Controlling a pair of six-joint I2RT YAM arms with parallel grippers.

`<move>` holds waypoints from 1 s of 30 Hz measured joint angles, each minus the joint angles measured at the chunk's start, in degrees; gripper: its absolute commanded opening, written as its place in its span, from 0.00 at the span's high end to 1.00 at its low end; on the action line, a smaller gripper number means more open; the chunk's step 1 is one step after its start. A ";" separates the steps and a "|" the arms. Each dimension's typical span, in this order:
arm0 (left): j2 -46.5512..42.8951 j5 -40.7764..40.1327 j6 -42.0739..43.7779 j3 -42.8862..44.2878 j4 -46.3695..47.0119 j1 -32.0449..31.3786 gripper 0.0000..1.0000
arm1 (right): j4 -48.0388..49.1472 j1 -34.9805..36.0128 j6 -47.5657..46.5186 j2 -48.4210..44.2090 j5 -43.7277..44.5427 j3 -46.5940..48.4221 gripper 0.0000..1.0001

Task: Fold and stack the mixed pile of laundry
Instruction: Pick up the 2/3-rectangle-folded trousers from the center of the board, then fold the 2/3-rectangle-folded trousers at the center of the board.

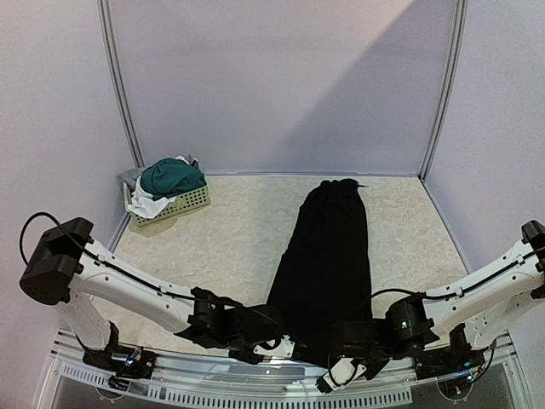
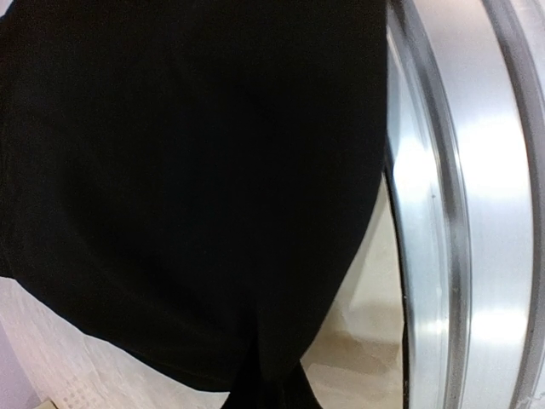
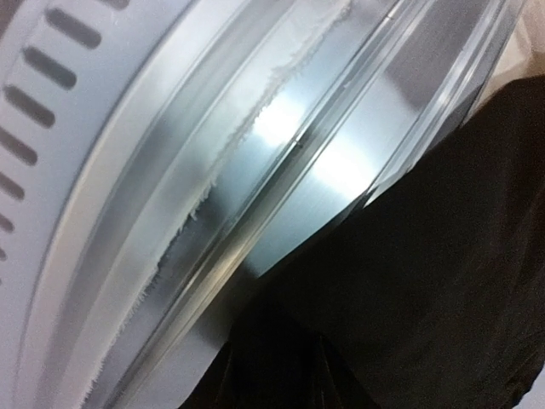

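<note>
Black trousers, lengthwise, near end at the metal rail. Left gripper clamped on that end; right gripper, I cannot tell whether it grips. Risk: with a one-sided hold, I'd expect a skewed fold.

- On my top view the light is soft and even; a diagonal shadow darkens the back wall toward 2 o'clock.
- The black trousers read as one flat dark mass, folds lost.
- Both wrist views are blurred close up; the metal rail glares at 3 o'clock on the left, mid-frame on the right.
</note>
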 measured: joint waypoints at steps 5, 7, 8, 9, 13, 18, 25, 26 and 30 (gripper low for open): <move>0.00 0.15 0.11 0.70 -0.79 0.13 1.00 | 0.28 0.11 0.61 -0.81 3.21 -0.96 1.00; 0.00 0.15 0.17 1.38 -1.16 0.20 1.00 | 0.00 -0.02 0.57 -3.32 3.89 -2.01 1.00; 0.00 0.07 0.20 1.79 -1.40 0.28 1.00 | -0.44 -0.26 0.46 -4.96 4.20 -2.40 1.00; 0.00 -0.11 0.22 2.32 -1.73 0.37 1.00 | -0.90 -0.57 0.35 -6.29 4.46 -2.56 1.00; -0.07 -1.70 0.57 5.20 -3.52 1.49 1.00 | -2.43 -4.02 -0.37 -12.09 4.87 -2.62 1.00; -0.50 -4.74 1.49 9.66 -4.79 3.43 1.00 | -4.33 -11.37 -1.88 -18.71 4.94 -2.54 1.00; -0.50 -8.48 2.99 15.69 -5.20 6.86 1.00 | -7.80 -21.07 -4.72 -24.68 4.63 2.62 1.00; -0.50 -9.16 3.28 16.61 -5.29 7.34 1.00 | -8.33 -21.75 -5.07 -25.18 4.61 4.04 1.00; -0.50 -11.17 4.90 20.24 -5.81 8.96 1.00 | -8.81 -25.22 -6.03 -26.18 4.59 7.58 1.00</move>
